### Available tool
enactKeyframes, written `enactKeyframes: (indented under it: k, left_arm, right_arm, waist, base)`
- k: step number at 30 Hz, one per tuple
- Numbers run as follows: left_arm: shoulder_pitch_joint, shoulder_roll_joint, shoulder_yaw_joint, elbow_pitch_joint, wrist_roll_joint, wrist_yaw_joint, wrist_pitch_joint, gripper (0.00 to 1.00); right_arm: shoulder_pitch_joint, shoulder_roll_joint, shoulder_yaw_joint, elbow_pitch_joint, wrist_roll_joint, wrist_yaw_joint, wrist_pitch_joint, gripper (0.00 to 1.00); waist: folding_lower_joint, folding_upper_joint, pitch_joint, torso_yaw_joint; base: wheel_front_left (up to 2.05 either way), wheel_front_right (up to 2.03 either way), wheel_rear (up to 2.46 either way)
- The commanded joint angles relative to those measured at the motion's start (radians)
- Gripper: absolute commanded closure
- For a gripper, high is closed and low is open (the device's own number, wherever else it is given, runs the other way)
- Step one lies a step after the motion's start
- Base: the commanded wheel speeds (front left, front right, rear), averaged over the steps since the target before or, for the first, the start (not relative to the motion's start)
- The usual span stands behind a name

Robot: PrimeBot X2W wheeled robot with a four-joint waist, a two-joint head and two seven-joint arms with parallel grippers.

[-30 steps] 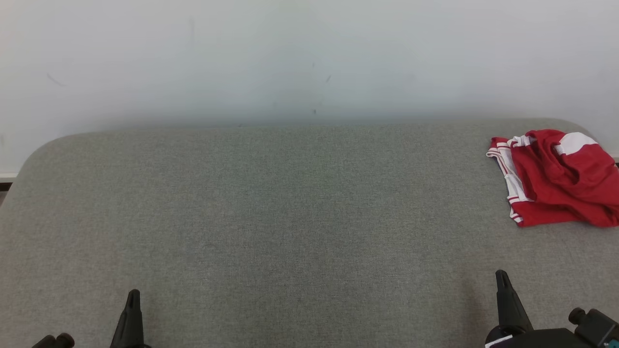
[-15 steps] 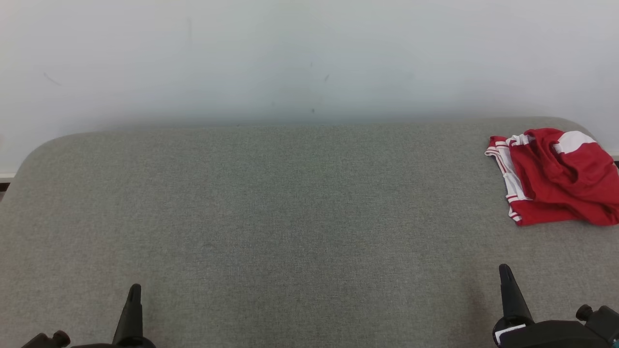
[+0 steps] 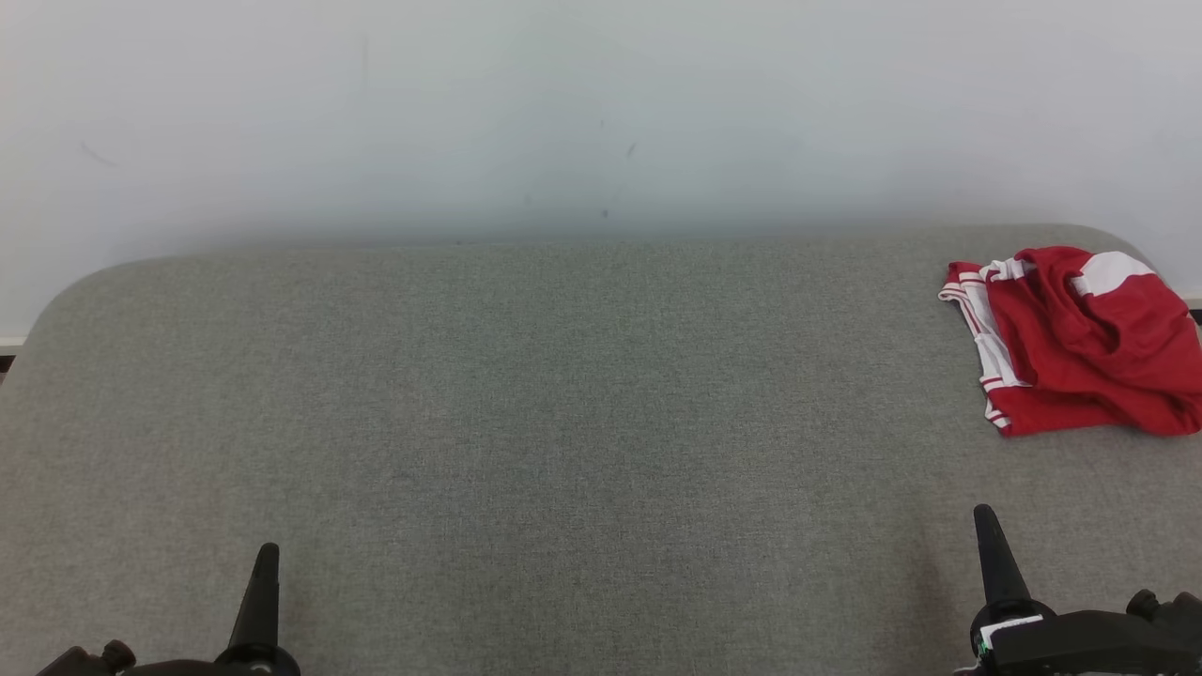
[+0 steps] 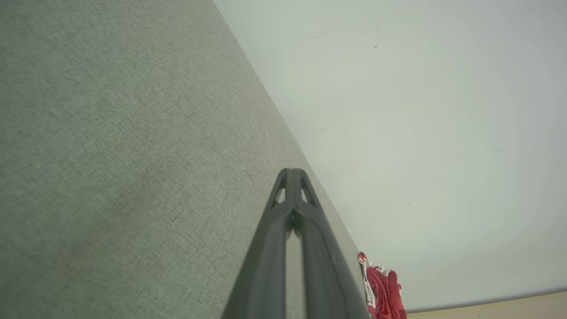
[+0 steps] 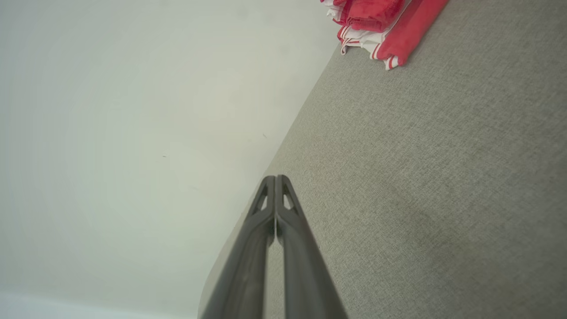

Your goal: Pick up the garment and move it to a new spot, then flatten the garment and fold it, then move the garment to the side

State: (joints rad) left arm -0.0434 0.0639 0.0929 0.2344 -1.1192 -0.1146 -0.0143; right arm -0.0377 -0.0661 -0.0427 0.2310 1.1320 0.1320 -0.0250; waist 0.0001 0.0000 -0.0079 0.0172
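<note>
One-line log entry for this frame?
garment: red-white, rumpled, far right of grey surface, not held | left gripper: shut, empty, low left | right gripper: shut, empty, short of garment

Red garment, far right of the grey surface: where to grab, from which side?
The red garment lies bunched, but its white-striped left edge looks flat and exposed. Probably best: the right gripper, shut now, opens and pinches that edge from above, approaching from the near left.

Dark tapered fingers [image 4: 270, 248], triangular cutouts near tips; black wrist housing [image 3: 1080, 640], white label [image 3: 1003, 625].
</note>
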Motion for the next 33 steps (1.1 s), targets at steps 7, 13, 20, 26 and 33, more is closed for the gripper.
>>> enactKeyframes:
  k: [7, 13, 20, 26, 33]
  left_arm:
    - [-0.029, -0.001, 0.008, -0.003, -0.085, -0.005, 0.022, 1.00]
    - [-0.036, -0.003, 0.010, -0.001, -0.140, -0.008, 0.037, 1.00]
    - [-0.042, -0.005, 0.013, 0.001, -0.203, -0.011, 0.053, 1.00]
    - [-0.048, -0.007, 0.015, 0.003, -0.261, -0.010, 0.069, 1.00]
    - [-0.054, -0.008, 0.016, 0.005, -0.315, -0.012, 0.084, 1.00]
  right_arm:
    - [-0.026, -0.002, -0.012, -0.005, 0.083, -0.001, 0.021, 1.00]
    - [-0.031, -0.001, -0.018, -0.002, 0.140, -0.001, 0.035, 1.00]
    - [-0.039, 0.000, -0.025, 0.000, 0.201, -0.002, 0.053, 1.00]
    - [-0.047, 0.002, -0.032, 0.003, 0.259, -0.002, 0.068, 1.00]
    - [-0.052, 0.003, -0.039, 0.005, 0.313, -0.002, 0.083, 1.00]
  waist:
    - [-0.0001, 0.0000, 0.001, -0.002]
    - [-0.0001, 0.0000, 0.002, -0.004]
    - [-0.0001, 0.0000, 0.004, -0.006]
    - [-0.0001, 0.0000, 0.005, -0.008]
    - [-0.0001, 0.0000, 0.006, -0.010]
  base:
    - [0.00, 0.00, 0.00]
    - [0.00, 0.00, 0.00]
    - [0.00, 0.00, 0.00]
    - [0.00, 0.00, 0.00]
    - [0.00, 0.00, 0.00]
